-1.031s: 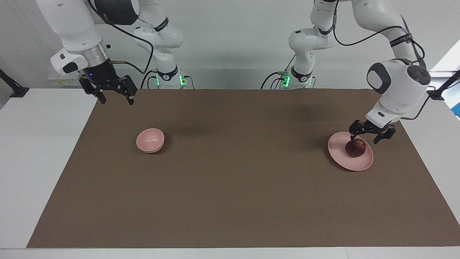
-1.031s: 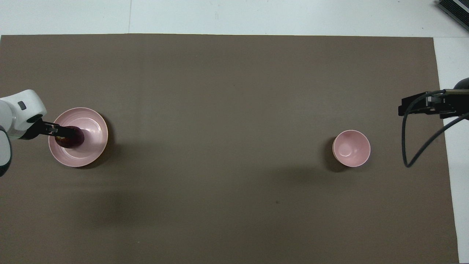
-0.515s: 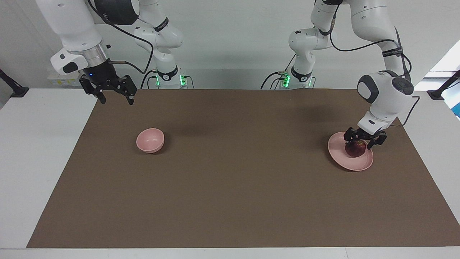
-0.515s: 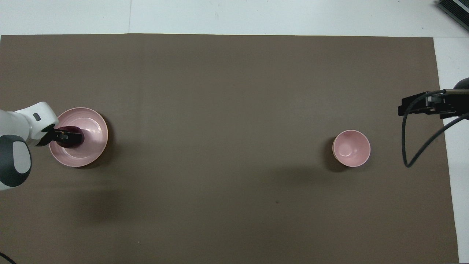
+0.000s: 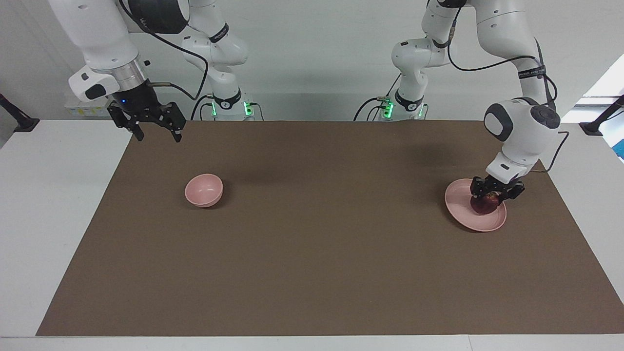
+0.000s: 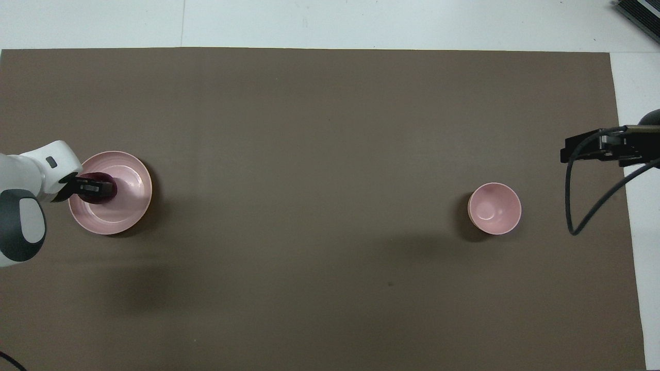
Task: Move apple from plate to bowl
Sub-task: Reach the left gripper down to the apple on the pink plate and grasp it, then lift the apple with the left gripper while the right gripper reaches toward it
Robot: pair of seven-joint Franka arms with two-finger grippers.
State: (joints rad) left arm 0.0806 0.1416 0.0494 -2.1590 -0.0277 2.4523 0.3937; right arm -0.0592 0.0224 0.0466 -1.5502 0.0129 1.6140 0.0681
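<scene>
The dark red apple (image 5: 484, 206) rests on the flat pink plate (image 5: 463, 214) at the left arm's end of the table. My left gripper (image 5: 493, 197) is down on the plate with its fingers closed on either side of the apple. In the overhead view it (image 6: 97, 187) covers most of the apple (image 6: 110, 196) on the plate (image 6: 129, 206). The small deep pink bowl (image 5: 204, 190) stands empty toward the right arm's end, also in the overhead view (image 6: 494, 208). My right gripper (image 5: 157, 132) waits open in the air over the mat's right edge, and shows in the overhead view (image 6: 588, 147).
A brown mat (image 5: 312, 243) covers most of the white table. A black cable (image 6: 572, 206) loops down from the right arm next to the bowl. Nothing else lies on the mat between plate and bowl.
My left gripper came down from above the apple onto the plate and its fingers drew in around the apple. The right arm has not moved.
</scene>
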